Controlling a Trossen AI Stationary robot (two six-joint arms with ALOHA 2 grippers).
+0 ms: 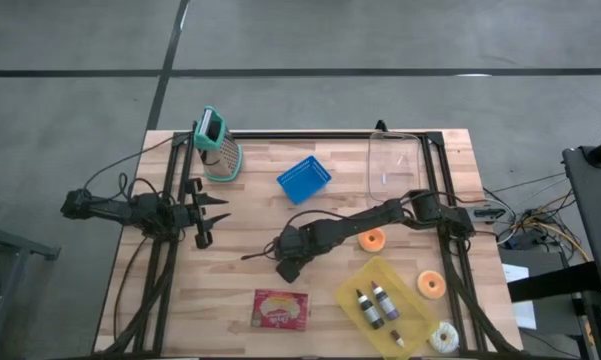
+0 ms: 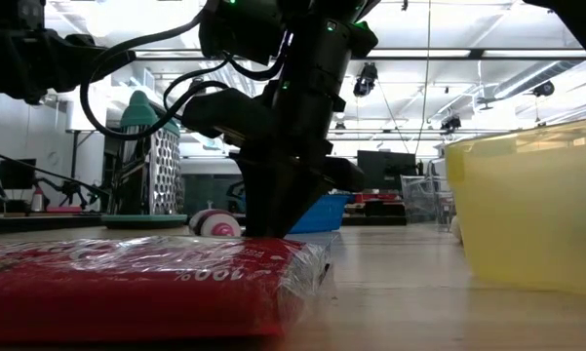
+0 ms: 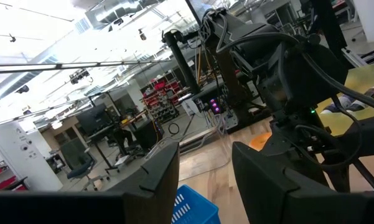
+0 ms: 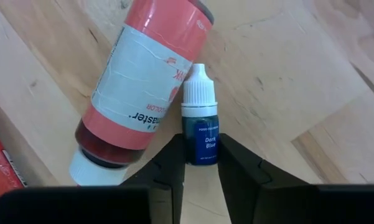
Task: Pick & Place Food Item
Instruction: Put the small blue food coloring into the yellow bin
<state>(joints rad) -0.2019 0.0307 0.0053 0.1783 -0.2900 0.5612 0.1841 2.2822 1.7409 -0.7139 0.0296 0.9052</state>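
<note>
The blue bottle [image 4: 200,116] lies on the table [image 1: 250,280], touching a larger red bottle [image 4: 143,93], near the middle. The right gripper [image 4: 201,163] is down over it, jaws narrow, pads touching its 2 sides. Judged step: the grasp. Next move calls for a firm pinch, then a lift clear of the red bottle. The left gripper [image 1: 216,219] waits at the left edge, jaws open.

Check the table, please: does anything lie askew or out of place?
Yes. A red bottle lies on its side, touching the small blue dropper bottle that the right end effector is gripping. Two similar bottles sit in the yellow tray, so these look stray.
</note>
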